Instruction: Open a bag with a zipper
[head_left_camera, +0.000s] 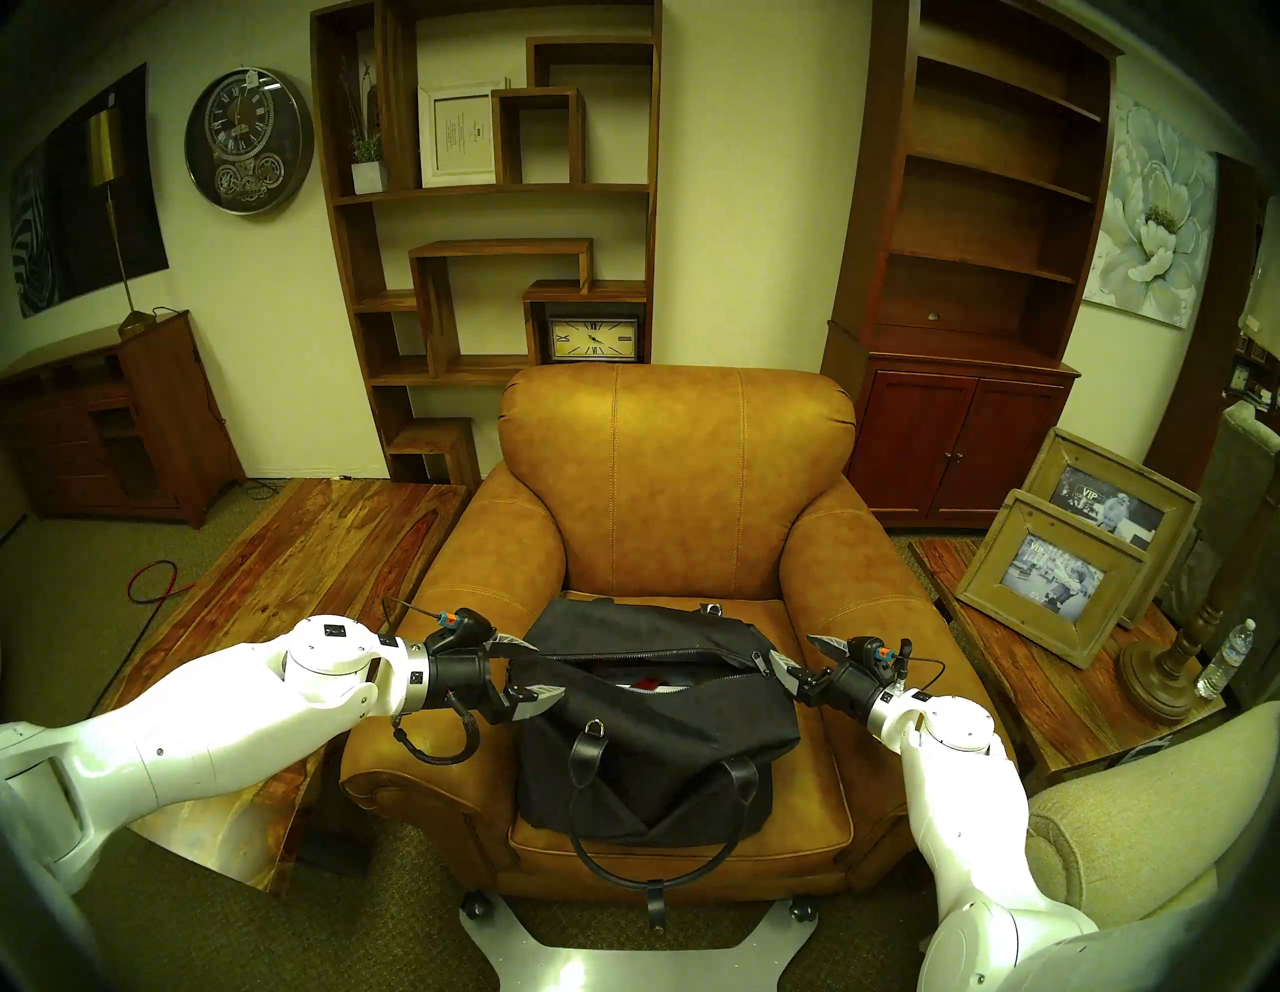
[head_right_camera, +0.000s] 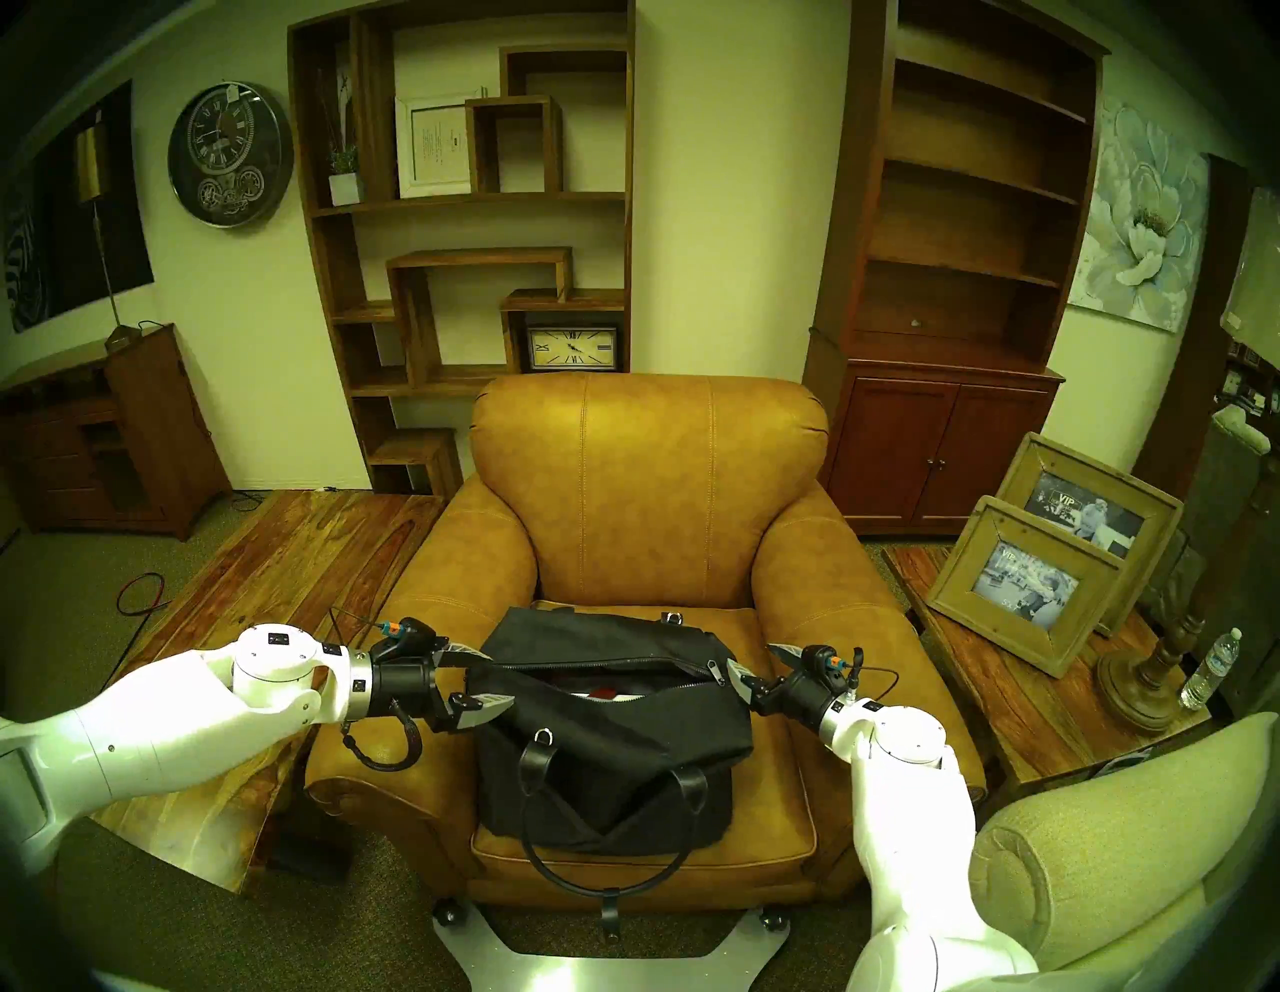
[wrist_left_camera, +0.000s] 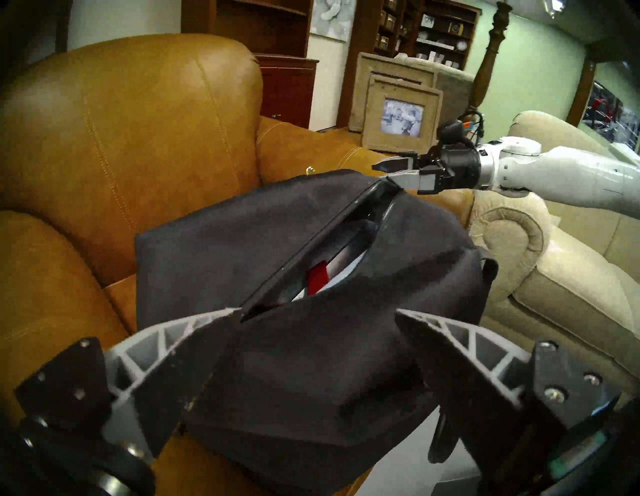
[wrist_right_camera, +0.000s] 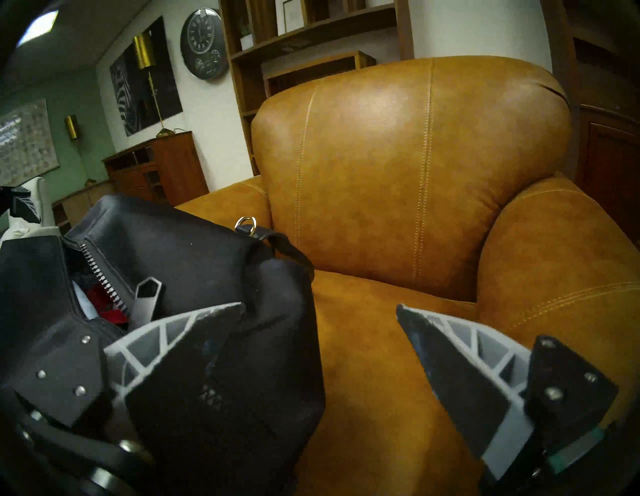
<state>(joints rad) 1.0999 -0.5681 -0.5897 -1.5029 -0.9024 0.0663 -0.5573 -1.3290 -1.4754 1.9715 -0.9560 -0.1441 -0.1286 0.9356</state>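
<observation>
A black bag (head_left_camera: 651, 720) is seen lying on the seat of a tan leather armchair (head_left_camera: 679, 457), its looped handle (head_left_camera: 623, 852) hanging over the seat's front edge. Along the bag's top, the zipper (head_left_camera: 665, 654) is parted, and red and white contents show inside. The grey pull tab (head_left_camera: 760, 661) is seen at the bag's right end. At the bag's left end, the left end effector (head_left_camera: 528, 670) is spread wide around the fabric. The right end effector (head_left_camera: 803, 658) is spread wide beside the pull tab, gripping nothing.
</observation>
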